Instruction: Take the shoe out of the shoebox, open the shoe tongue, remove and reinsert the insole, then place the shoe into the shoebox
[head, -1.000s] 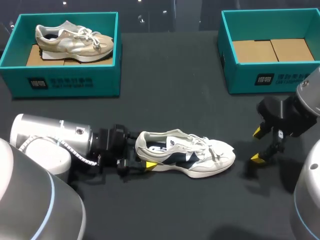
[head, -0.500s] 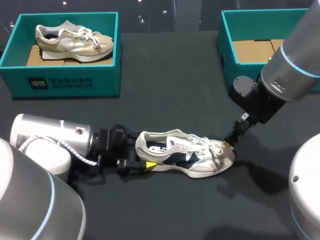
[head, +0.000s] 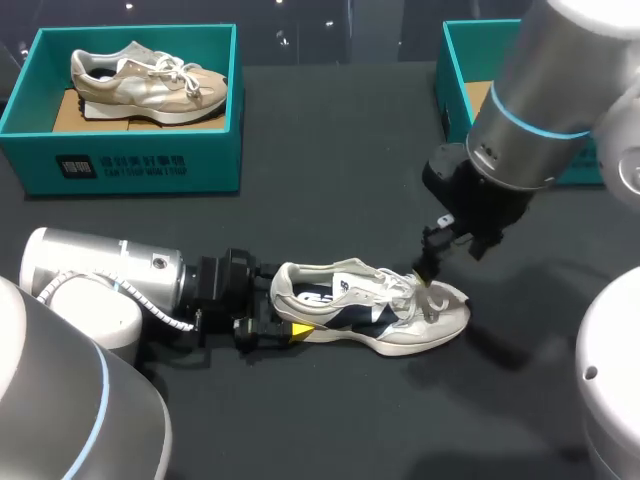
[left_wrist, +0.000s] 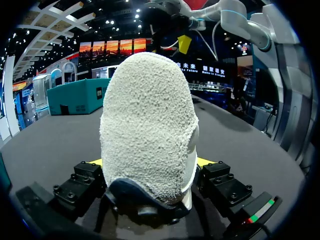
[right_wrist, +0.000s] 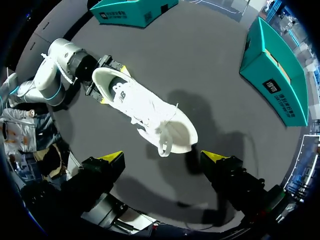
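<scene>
Left pincer (head: 285, 312) clamps the white shoe (head: 385, 312) at its 9 o'clock heel; right pincer (right_wrist: 162, 156), fingers apart, hovers over the 3 o'clock toe.

A black table (head: 330, 200) carries two teal cardboard shoeboxes along its far edge, one at the far left (head: 130, 160) and one at the far right (head: 452, 80), well apart. In the left box a beige mesh sneaker (head: 148, 78) lies on brown cardboard sheets (head: 75, 112), toe to the right. Near the middle, in front of both boxes, a white and navy sneaker (head: 370, 308) lies on the table, heel left, toe right. The left gripper (head: 290, 328) sits at its left with the heel between its fingers. The right gripper (head: 430, 275) hangs over the toe end.
</scene>
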